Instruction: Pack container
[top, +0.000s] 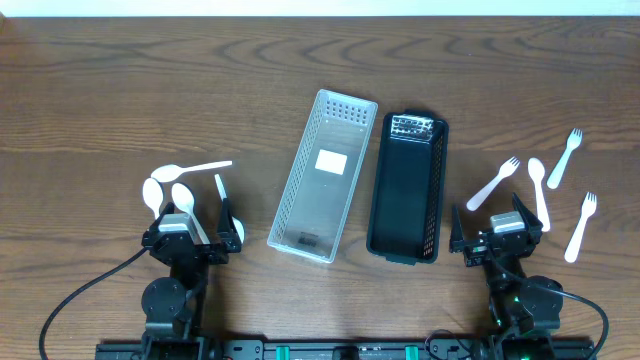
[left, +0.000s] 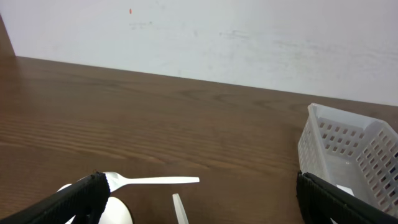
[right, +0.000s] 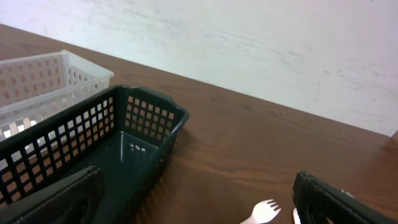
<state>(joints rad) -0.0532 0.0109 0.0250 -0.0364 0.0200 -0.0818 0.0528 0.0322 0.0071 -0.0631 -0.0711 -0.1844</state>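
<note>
White spoons (top: 170, 174) lie on the table (top: 100, 90) at the far left, just ahead of the left gripper (top: 190, 228), whose jaws stand wide apart with nothing between them. In the middle sit the white basket (top: 292, 190) and, just right of it, the black basket (top: 405, 190) (set lengthwise, side by side). Farther right the right gripper (top: 490, 230) is likewise spread and empty, with white forks (top: 493, 184) scattered ahead of it and to its right.
</note>
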